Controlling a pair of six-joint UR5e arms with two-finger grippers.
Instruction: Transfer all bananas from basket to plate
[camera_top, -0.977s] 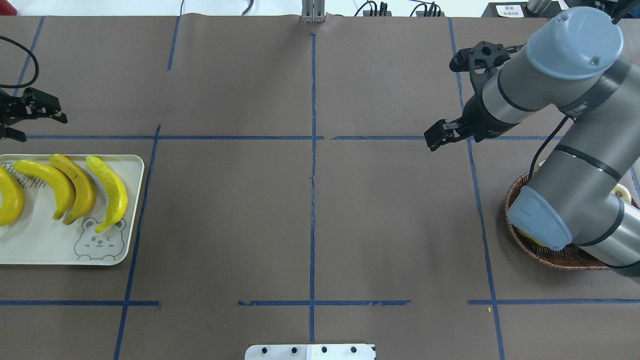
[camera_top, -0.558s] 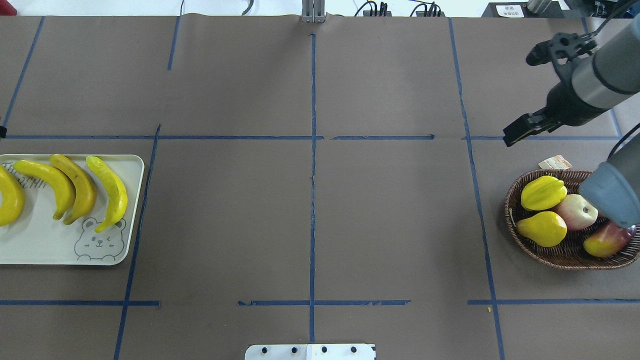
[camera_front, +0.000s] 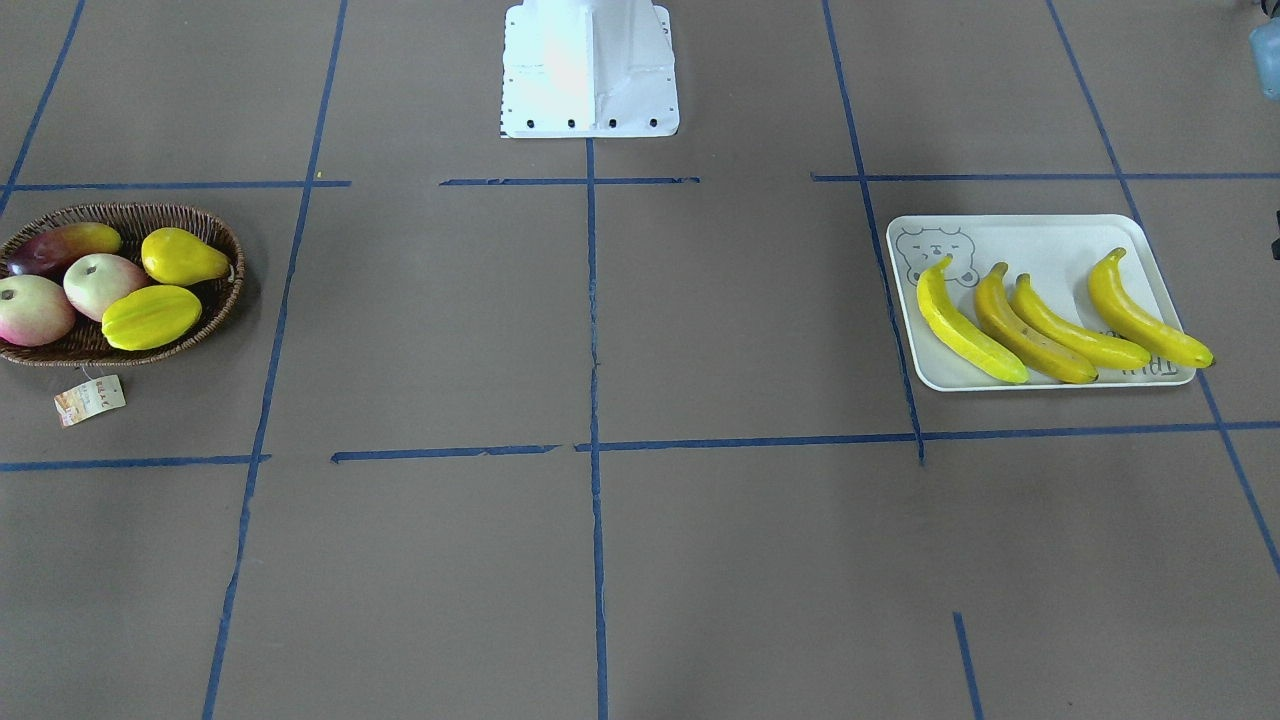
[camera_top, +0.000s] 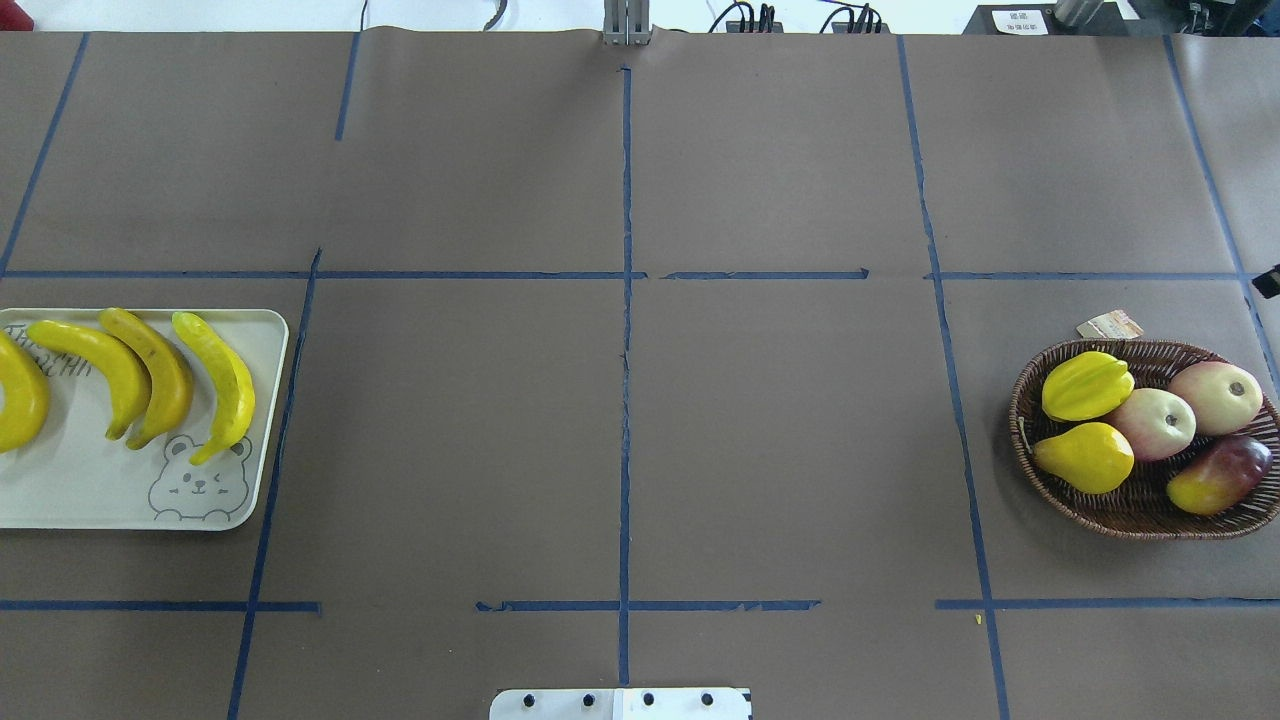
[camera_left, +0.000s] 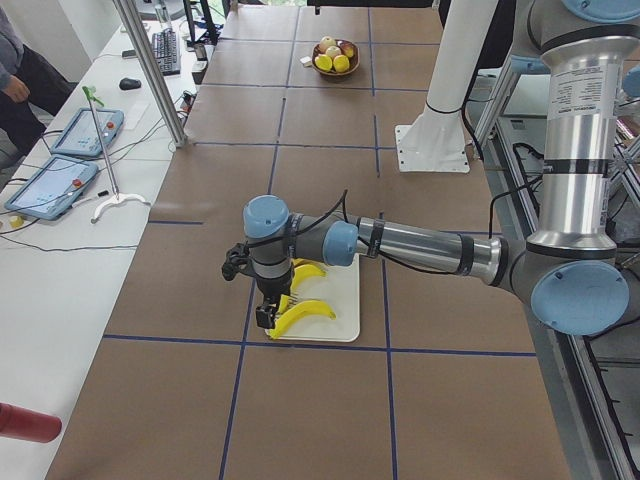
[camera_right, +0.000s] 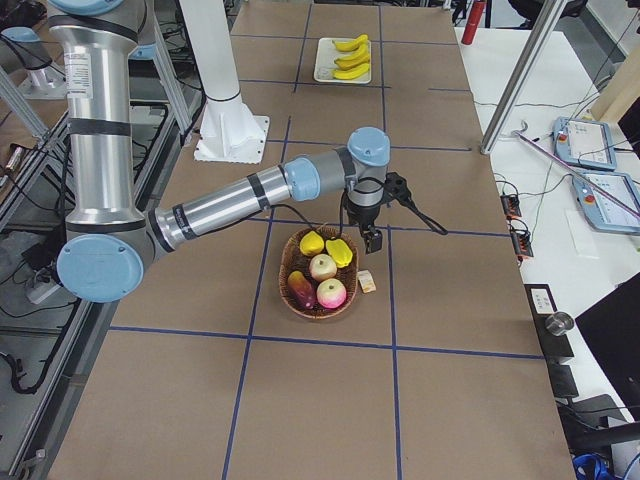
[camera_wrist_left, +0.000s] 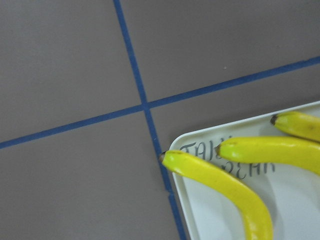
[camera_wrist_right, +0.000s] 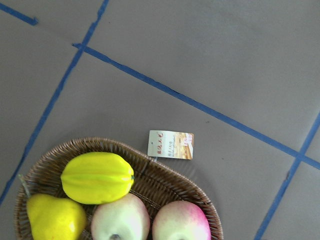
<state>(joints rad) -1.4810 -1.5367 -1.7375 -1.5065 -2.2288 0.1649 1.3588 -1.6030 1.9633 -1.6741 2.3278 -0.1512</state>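
Note:
Several yellow bananas (camera_top: 160, 375) lie side by side on the plate (camera_top: 100, 490), also seen in the front view as bananas (camera_front: 1030, 335) on the plate (camera_front: 1040, 240). The wicker basket (camera_top: 1100, 520) holds a pear, a ridged yellow fruit, two apples and a reddish fruit; no banana shows in it. My left gripper (camera_left: 266, 318) hangs over the plate's end by the bananas (camera_left: 305, 312). My right gripper (camera_right: 373, 240) hovers just beyond the basket (camera_right: 285, 270) near its tag. I cannot tell whether either is open or shut.
The basket's paper tag (camera_top: 1110, 325) lies on the table beside it. The white robot base (camera_front: 590, 70) stands at the table's middle edge. A person (camera_left: 15, 90), tablets and a metal pole are at a side table.
The right arm has swung out of the overhead view to the right, uncovering the basket and its fruit. The left gripper left that view's left edge earlier. The bananas have not moved.

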